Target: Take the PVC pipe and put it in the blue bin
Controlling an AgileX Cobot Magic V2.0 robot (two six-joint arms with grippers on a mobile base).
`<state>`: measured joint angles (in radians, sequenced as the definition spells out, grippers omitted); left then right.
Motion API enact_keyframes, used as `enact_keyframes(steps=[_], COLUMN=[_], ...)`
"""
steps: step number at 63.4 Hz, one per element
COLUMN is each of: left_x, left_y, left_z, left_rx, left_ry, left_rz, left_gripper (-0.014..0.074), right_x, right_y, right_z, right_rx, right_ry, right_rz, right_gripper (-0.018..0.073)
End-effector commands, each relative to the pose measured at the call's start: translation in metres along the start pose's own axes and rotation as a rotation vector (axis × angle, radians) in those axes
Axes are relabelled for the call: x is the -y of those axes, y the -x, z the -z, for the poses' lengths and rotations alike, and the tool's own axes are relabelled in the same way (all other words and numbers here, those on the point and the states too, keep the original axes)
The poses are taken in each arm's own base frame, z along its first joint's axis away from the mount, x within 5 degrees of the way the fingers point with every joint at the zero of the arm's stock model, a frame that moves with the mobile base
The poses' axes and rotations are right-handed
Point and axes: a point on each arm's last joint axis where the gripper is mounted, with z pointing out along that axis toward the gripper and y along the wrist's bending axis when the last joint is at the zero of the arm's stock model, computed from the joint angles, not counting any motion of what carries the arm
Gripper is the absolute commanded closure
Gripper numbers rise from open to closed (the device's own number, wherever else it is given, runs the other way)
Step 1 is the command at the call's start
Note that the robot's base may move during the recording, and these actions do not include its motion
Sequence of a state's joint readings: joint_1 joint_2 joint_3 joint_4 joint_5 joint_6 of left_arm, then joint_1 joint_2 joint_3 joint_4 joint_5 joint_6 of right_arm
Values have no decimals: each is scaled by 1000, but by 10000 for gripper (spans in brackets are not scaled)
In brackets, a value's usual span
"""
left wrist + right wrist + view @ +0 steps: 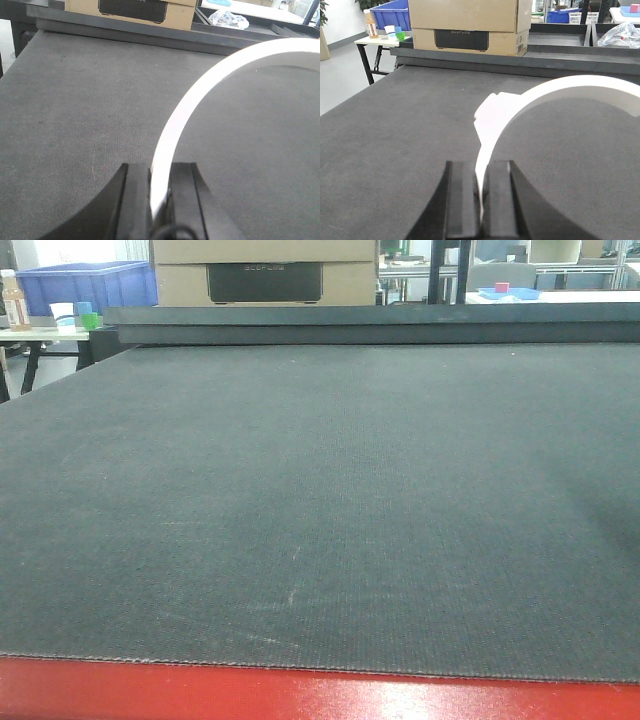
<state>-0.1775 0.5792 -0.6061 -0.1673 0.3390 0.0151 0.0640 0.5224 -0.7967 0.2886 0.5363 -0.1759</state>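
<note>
I see the dark tabletop [320, 510] running to a cardboard box [470, 22] at its far edge, a white curved PVC pipe [189, 100] [570, 86] arching above it, clamped tight by left gripper [161, 175] and right gripper [480, 172] alike.

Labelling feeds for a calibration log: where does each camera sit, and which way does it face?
Front view: low at the table's red edge, looking across the dark mat toward the cardboard box and blue bin; no robot shows.
Left wrist: behind the left pincer, shut on a curved PVC pipe, facing the box.
Right wrist: behind the right pincer, shut on a white pipe arc, facing the box and bin.
All three share the box.
</note>
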Motion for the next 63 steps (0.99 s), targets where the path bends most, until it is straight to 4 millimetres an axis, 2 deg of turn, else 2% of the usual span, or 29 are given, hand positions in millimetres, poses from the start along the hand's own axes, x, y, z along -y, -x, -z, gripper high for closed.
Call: enact_keyframes(steps=[1, 63], left_x=[0, 0], left_y=[3, 3], left_z=[2, 2], left_rx=[30, 30], left_ry=[1, 1], left_rz=[15, 15], left_gripper=[707, 707], right_x=[0, 0], right_y=[3, 3], right_z=[2, 2], right_rx=[34, 34], right_ry=[-7, -7], right_rz=[15, 15], right_gripper=[728, 728])
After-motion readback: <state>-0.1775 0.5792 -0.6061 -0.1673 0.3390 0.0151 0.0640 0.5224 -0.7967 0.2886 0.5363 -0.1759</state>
